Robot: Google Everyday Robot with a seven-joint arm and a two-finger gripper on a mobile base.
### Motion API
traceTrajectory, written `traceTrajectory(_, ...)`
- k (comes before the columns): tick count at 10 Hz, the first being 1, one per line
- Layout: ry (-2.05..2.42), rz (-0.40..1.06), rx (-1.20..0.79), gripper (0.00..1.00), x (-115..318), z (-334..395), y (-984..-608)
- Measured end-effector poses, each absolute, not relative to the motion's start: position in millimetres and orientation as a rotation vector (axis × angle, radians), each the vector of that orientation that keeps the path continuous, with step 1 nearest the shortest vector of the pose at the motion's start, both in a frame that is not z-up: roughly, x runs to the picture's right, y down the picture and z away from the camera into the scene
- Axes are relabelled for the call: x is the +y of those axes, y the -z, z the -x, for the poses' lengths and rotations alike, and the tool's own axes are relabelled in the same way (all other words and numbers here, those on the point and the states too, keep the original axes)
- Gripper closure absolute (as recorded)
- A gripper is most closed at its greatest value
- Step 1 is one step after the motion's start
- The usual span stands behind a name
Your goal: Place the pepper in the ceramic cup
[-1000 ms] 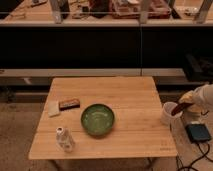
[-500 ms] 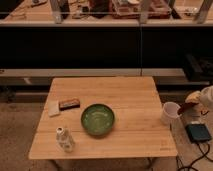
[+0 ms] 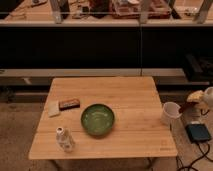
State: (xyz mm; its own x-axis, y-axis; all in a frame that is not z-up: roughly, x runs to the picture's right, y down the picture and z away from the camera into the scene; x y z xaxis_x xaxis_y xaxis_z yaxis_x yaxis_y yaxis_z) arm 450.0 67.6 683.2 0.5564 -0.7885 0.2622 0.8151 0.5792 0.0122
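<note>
The white ceramic cup stands upright at the right edge of the wooden table. My gripper is just right of the cup, off the table's edge, well above rim height. It holds the small dark red pepper, which points down and left toward the cup without touching it. The pepper is beside the cup, not over its opening.
A green round bowl sits mid-table. A flat brown block and a white napkin lie at the left. A small white patterned bottle stands front left. A dark box with cables lies on the floor, right.
My gripper has drawn back to the right, from right over the cup's opening to beside the cup, with the pepper still at its tip. The cup and other things have not moved.
</note>
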Motion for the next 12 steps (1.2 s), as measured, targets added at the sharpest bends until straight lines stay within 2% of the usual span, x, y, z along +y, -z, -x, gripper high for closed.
traceTrajectory(4,0.965,0.082,-0.297,0.58,73,-448,-692)
traceTrajectory(9,0.937,0.037,-0.324,0.57,54,-434,-700)
traceTrajectory(10,0.934,0.043,-0.328,0.5,56,-433,-703)
traceTrajectory(12,0.933,0.055,-0.335,0.28,61,-430,-707)
